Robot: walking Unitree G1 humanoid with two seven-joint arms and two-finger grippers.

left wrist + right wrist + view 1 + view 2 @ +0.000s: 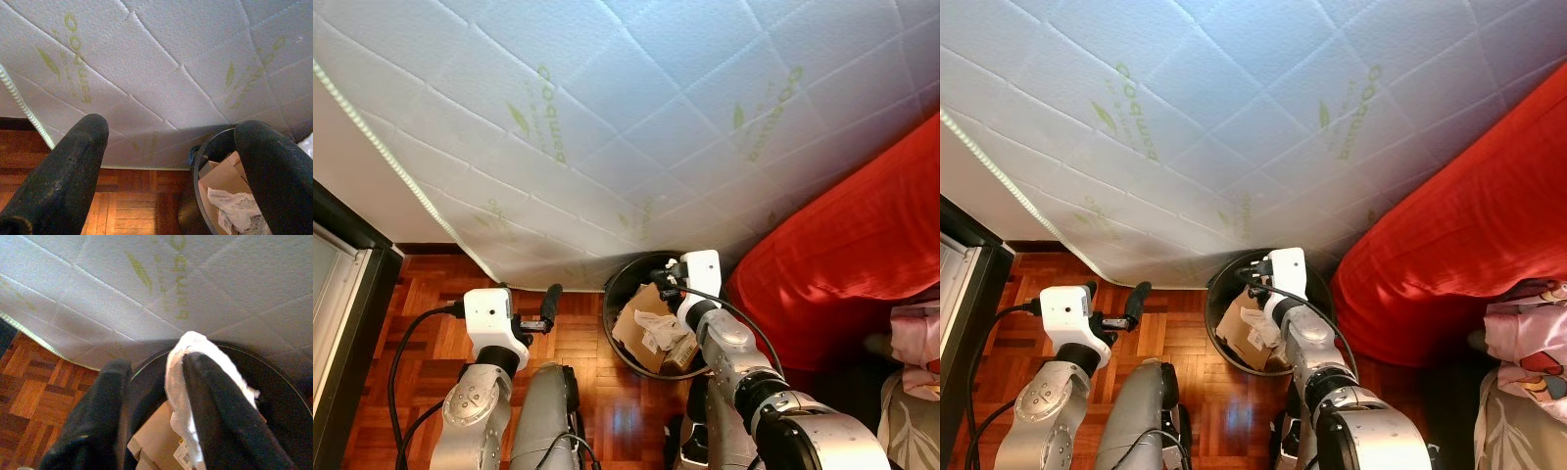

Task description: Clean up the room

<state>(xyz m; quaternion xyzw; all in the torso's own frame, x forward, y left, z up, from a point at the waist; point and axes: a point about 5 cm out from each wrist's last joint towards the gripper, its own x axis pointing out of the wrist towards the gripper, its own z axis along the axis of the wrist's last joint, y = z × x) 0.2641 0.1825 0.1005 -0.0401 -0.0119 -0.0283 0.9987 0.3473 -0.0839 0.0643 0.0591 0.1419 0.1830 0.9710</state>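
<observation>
A black round bin (611, 315) stands on the parquet against the leaning mattress, holding cardboard (639, 330) and crumpled paper. My right gripper (156, 363) hovers just over the bin's far rim (274, 377). Its fingers are apart, and a white crumpled tissue (188, 345) is draped over the tip and inner side of one finger, with a dark gap to the other. In the head view the same gripper (664, 280) sits above the bin's opening. My left gripper (544, 307) is held open and empty over the floor left of the bin (198, 161).
A white quilted mattress (607, 117) with green print leans overhead, its edge reaching the floor behind the bin. A red blanket (862, 225) bulges close on the right. Dark furniture (352, 294) borders the left. Patterned fabric (913, 352) lies far right.
</observation>
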